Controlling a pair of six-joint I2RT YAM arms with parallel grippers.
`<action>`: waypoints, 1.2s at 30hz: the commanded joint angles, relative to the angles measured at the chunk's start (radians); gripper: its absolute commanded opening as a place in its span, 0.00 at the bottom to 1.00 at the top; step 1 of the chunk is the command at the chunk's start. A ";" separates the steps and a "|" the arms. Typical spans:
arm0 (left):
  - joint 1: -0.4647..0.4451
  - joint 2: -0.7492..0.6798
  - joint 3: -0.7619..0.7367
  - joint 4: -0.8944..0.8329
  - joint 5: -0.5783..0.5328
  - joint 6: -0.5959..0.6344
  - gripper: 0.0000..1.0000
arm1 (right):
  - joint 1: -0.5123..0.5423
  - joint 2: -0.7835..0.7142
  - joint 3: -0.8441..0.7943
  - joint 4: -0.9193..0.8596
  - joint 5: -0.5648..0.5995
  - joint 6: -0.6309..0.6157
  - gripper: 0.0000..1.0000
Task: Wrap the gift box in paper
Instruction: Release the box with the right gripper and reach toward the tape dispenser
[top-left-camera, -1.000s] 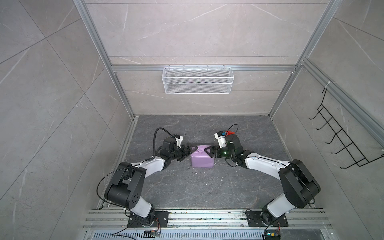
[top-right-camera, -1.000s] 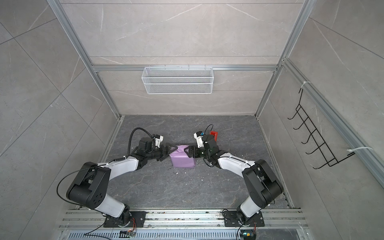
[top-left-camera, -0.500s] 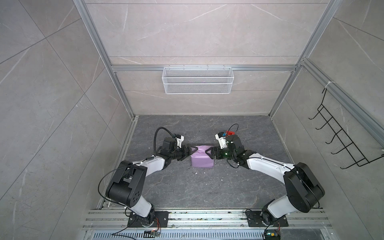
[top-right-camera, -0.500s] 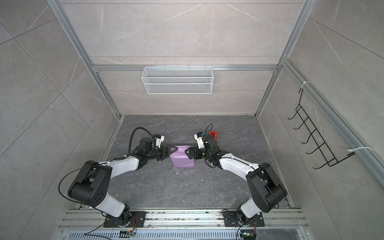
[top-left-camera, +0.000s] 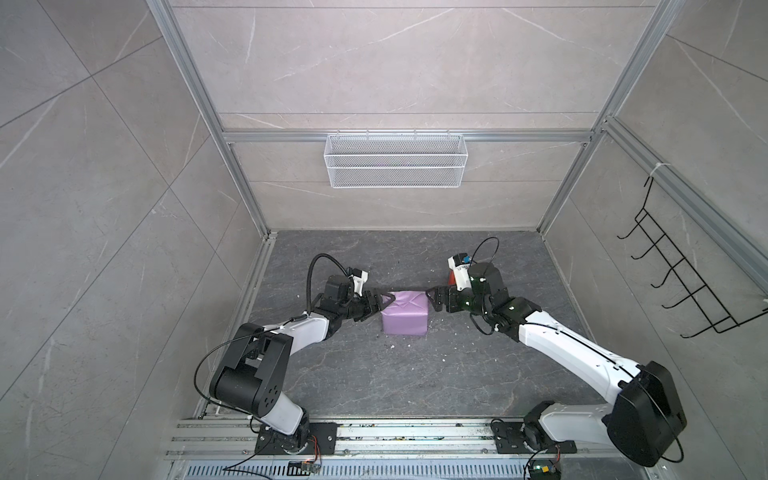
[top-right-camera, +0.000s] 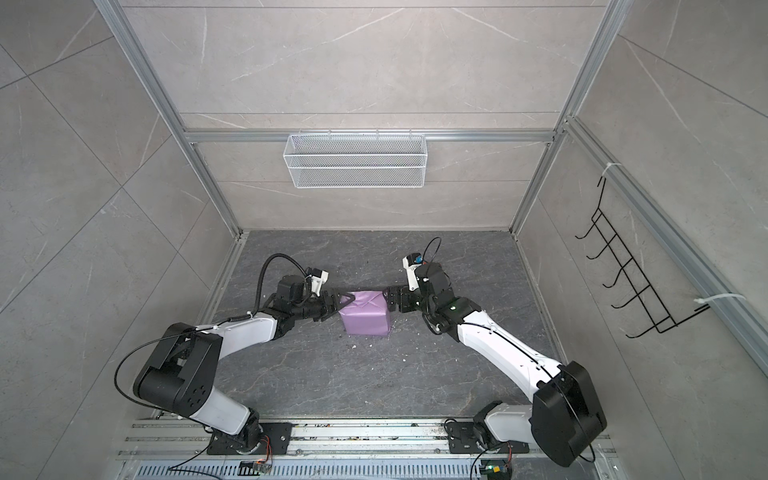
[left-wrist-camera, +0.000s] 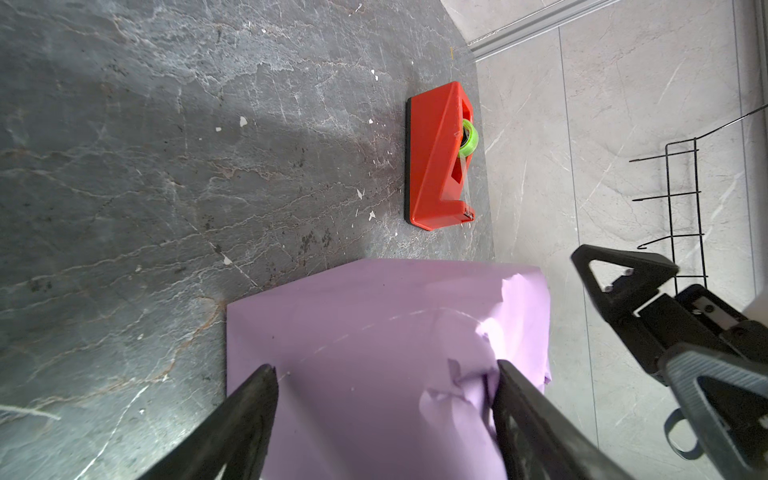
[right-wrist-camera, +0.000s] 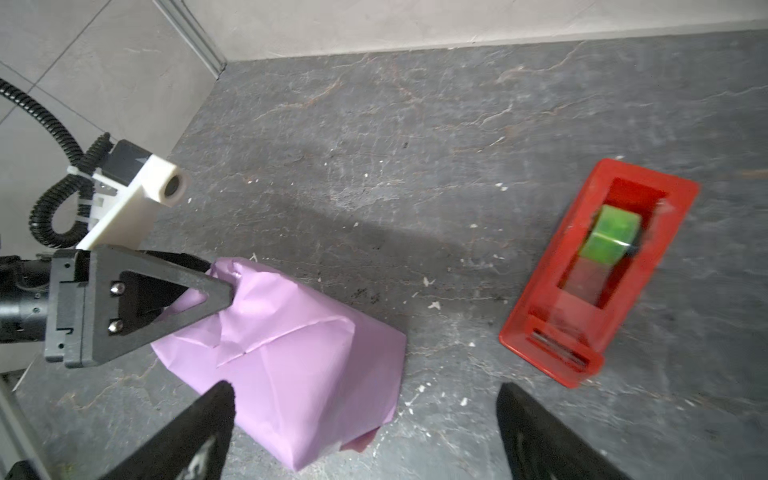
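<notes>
Pressure on the end folds counts now: the gift box sits central on the tabletop (top-left-camera: 374, 374), hidden under lilac paper (top-left-camera: 405, 316), a crumpled flap facing your left gripper (top-left-camera: 384, 303), whose jaws stand spread against it. Flatten that flap before taping. Your right gripper (top-left-camera: 433, 300), spread and empty, hovers just beside the opposite end, the red tape dispenser (right-wrist-camera: 598, 274) nearby. White scraps (top-left-camera: 390, 345) dot the dark marbled surface; a wire basket (top-left-camera: 395, 160) hangs on the back wall (top-left-camera: 374, 208).

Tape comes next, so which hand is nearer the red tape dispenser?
Right. The right hand sits beside the dispenser; the left hand is beyond the wrapped box from it.
</notes>
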 joint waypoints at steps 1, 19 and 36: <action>-0.005 0.016 -0.037 -0.156 -0.042 0.052 0.80 | -0.011 -0.015 0.058 -0.121 0.187 -0.014 0.99; -0.011 0.015 -0.034 -0.153 -0.041 0.056 0.79 | -0.441 0.327 0.147 -0.008 -0.478 0.101 0.64; -0.016 0.013 -0.034 -0.152 -0.042 0.055 0.77 | -0.467 0.534 0.220 -0.037 -0.567 0.137 0.41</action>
